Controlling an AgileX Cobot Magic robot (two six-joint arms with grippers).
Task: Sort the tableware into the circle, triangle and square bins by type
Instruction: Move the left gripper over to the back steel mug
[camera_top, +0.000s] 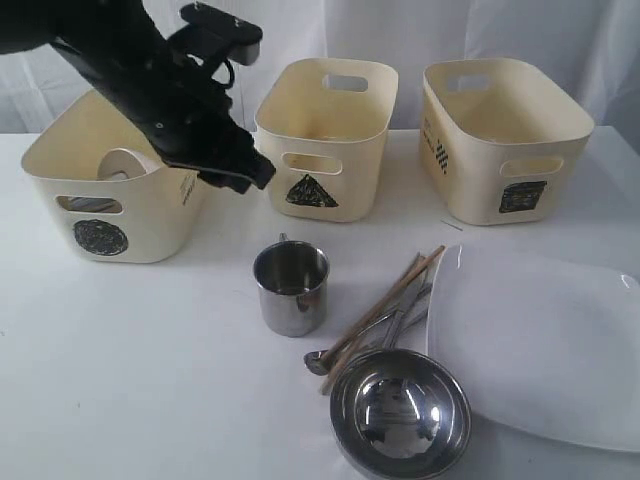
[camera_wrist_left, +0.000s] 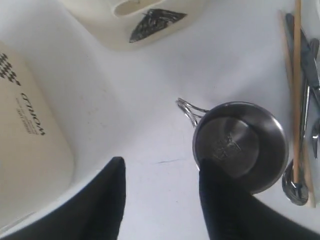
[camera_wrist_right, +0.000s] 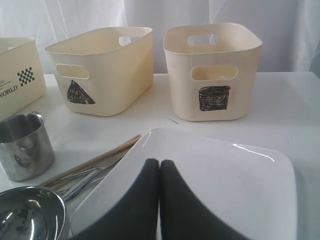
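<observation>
Most of the tableware lay unsorted on the white table. A steel mug stood upright in front of the triangle bin. Beside it, wooden chopsticks rested across a cluster of metal cutlery, whose ends reached the rim of a steel bowl at the near edge. A large white plate lay flat next to the bowl, in front of the square bin.

Only the circle bin showed anything inside: a pale rounded shape, possibly a small white bowl, though too little of it was visible to be sure. The triangle bin looked empty as far as the view reached, and the inside of the square bin could not be seen.

The left gripper hung above the table between the circle bin and the mug, its fingers spread apart and holding nothing. The right gripper hovered well above table height with its fingers pressed together, also holding nothing.

By this showing the sort had barely begun, with the mug, bowl, plate, chopsticks and cutlery all left to bin.
</observation>
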